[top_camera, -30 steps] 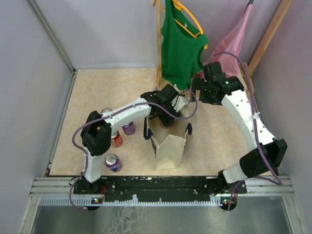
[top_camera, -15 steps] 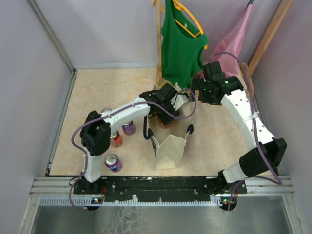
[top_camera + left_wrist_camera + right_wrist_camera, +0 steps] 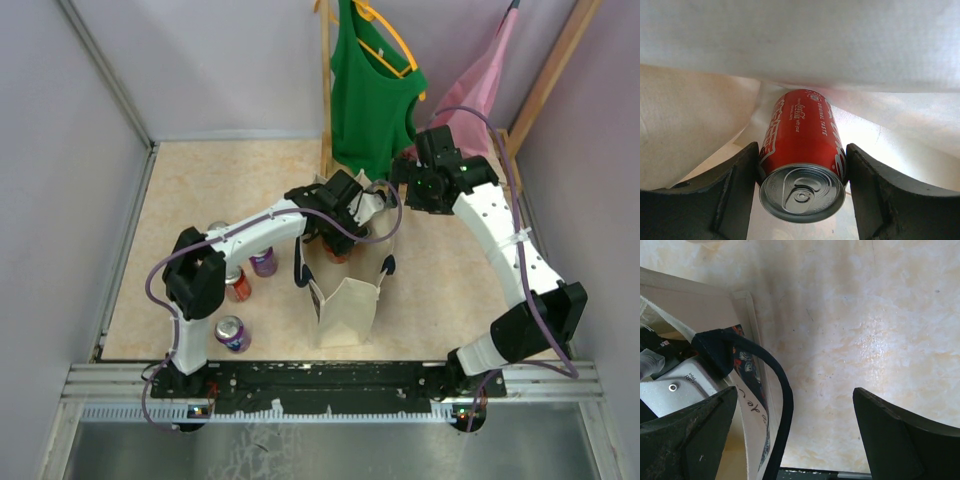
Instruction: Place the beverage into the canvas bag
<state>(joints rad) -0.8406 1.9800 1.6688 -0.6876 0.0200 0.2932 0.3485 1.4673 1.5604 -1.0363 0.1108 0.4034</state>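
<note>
My left end effector point(image 3: 801, 156) is clamped on the can point(image 3: 805, 127) inside the bag point(image 3: 345, 308), centre of the top view. My right end effector point(image 3: 794, 392) stands apart. Released high, the can could topple and buckle the canvas.

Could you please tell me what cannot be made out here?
Top external: the red Coca-Cola can is largely hidden by the left gripper inside the beige canvas bag with navy straps.
Left wrist: the bag's floor is blocked by can and fingers.
Right wrist: handwriting on the bag is partly behind the right gripper.
Top external: nearest purple can's label is too small.
</note>
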